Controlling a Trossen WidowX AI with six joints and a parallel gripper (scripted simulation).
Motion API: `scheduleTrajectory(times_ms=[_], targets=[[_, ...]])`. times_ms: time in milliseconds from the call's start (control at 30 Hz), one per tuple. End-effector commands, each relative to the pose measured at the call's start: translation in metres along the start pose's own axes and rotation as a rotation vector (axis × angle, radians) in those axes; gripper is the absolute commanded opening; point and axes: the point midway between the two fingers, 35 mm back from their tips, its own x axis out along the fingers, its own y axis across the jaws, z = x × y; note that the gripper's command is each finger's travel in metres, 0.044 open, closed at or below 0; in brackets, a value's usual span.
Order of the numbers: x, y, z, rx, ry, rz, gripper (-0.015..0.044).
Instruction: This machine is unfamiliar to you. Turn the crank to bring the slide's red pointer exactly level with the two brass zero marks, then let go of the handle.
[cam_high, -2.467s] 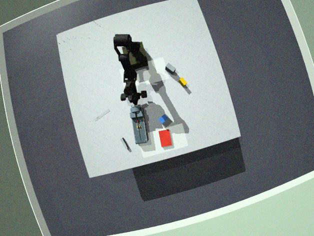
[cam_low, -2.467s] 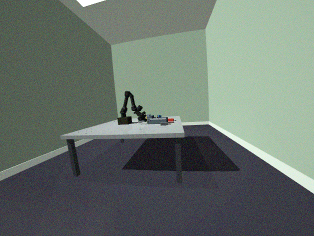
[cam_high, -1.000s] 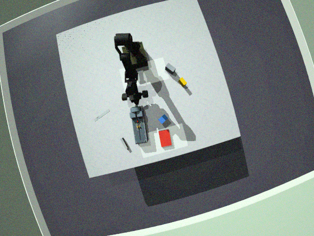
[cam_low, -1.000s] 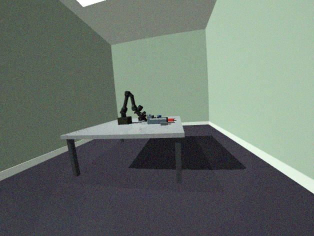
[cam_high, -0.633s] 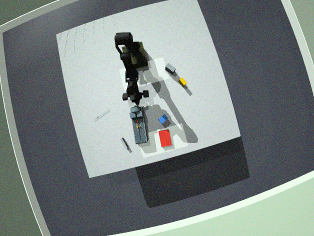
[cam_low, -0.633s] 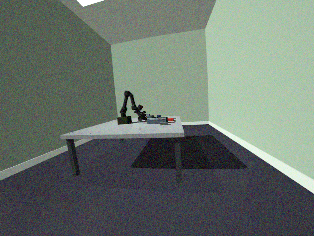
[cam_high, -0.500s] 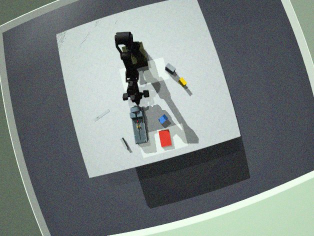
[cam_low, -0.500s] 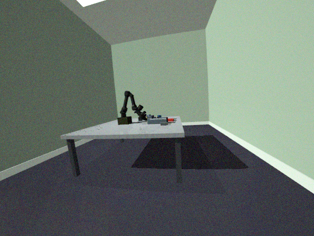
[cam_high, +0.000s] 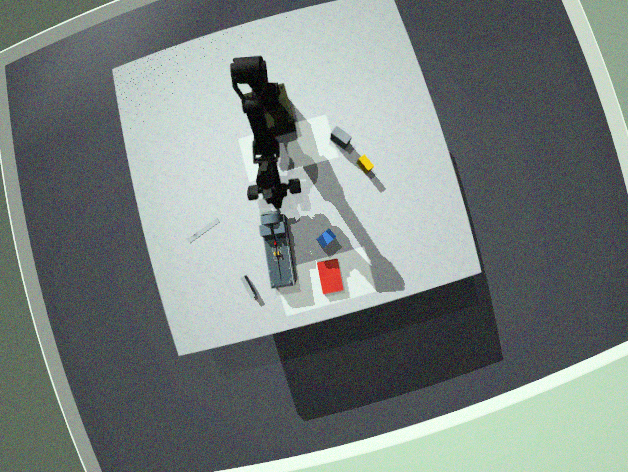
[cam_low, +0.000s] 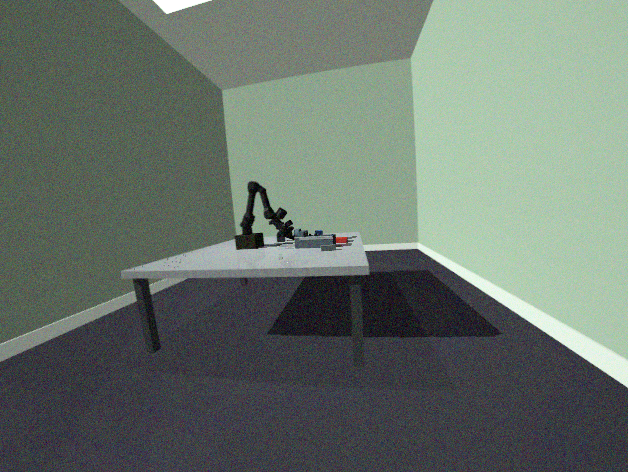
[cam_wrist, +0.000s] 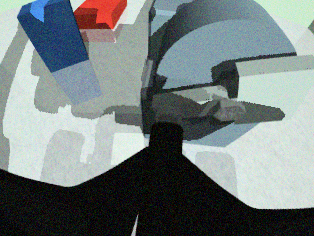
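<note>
The blue-grey machine (cam_high: 284, 276) (cam_low: 314, 243) (cam_wrist: 200, 55) stands on the table in front of the arm, long and narrow, its near end at my fingers. A small red pointer (cam_high: 275, 244) shows on its slide, with yellow brass (cam_high: 277, 254) just beyond it, on the side away from the arm. The pointer looks slightly off level with the brass, but it is too small to tell how far. My gripper (cam_high: 277, 207) (cam_wrist: 161, 154) is at the machine's near end, low, shut on the crank handle. The fingers hide most of the handle.
A blue block (cam_high: 326, 237) (cam_wrist: 55, 40) and a red block (cam_high: 329, 278) (cam_wrist: 102, 12) are beside the machine. A yellow block (cam_high: 365, 162) and a grey block (cam_high: 341, 137) are farther off. A thin dark bar (cam_high: 250, 287) and a pale strip (cam_high: 204, 230) lie on the other side.
</note>
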Motion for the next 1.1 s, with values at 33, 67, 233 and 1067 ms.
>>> scheduleTrajectory(times_ms=[33, 67, 233, 1067], targets=[[-0.0069, 0.0043, 0.0067, -0.001, -0.006, 0.006, 0.0000], [-0.0079, 0.0044, 0.0077, -0.001, -0.006, 0.006, 0.0000], [-0.0127, 0.0040, 0.0127, -0.001, -0.007, 0.006, 0.0000], [-0.0149, 0.0016, 0.0149, -0.001, -0.007, 0.006, 0.0000]])
